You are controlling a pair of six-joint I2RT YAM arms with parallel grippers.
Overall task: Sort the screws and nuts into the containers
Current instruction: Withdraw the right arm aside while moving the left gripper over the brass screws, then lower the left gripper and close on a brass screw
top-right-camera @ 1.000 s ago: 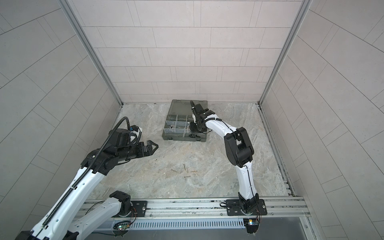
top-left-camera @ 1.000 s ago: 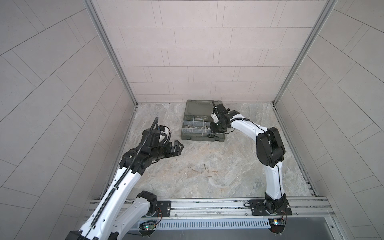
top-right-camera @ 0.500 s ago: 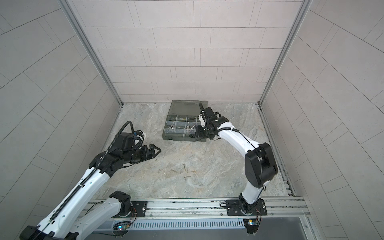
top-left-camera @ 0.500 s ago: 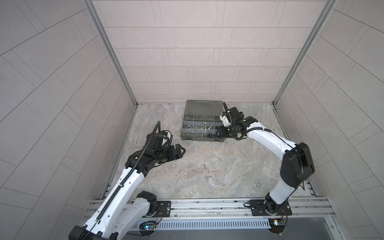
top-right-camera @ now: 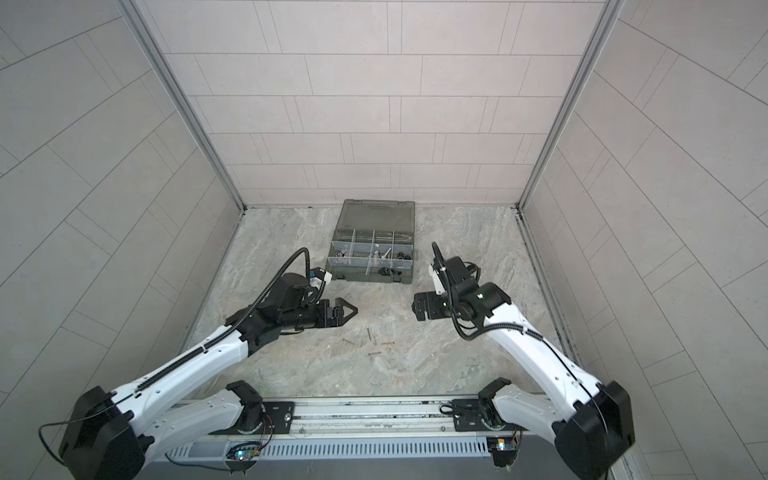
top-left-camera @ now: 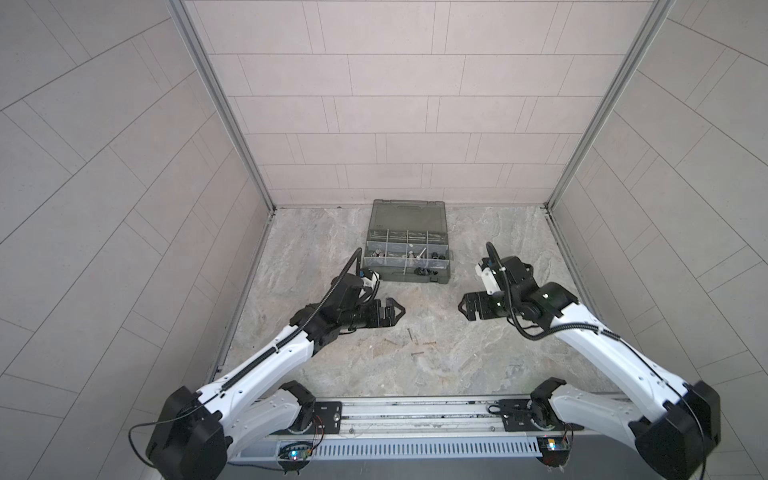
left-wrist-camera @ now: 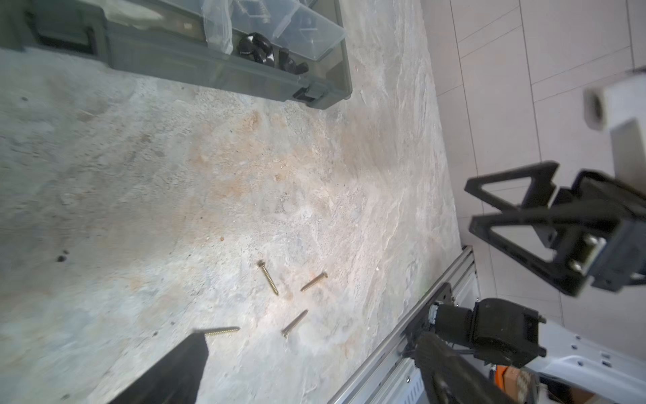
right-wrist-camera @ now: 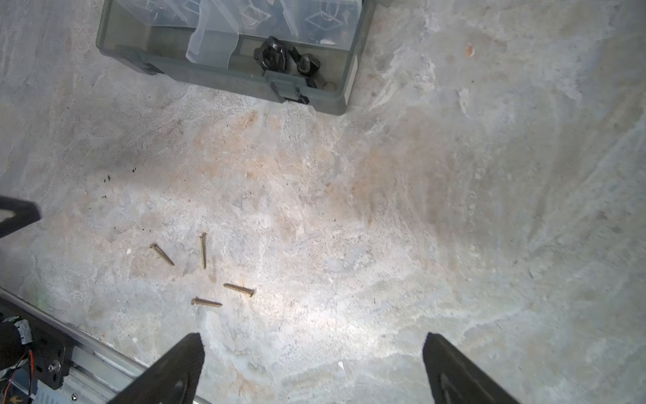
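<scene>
Right wrist view: screws [right-wrist-camera: 239,289] unsorted

Four screws are seen loose on the floor [right-wrist-camera: 454,210], near right gripper [right-wrist-camera: 313,349] and left gripper [top-left-camera: 395,311], both spread empty. Beyond, nuts [right-wrist-camera: 274,57] are lodged in the containers [top-left-camera: 405,277]. A low pinch on one screw is judged next.

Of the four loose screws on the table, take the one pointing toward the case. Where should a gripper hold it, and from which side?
Mid-shank on that screw, I'd say, coming straight down with the jaws closing across its length. It lies flat on the table, long and thin, so only its sides offer a grip, and bare table flanks it.
</scene>
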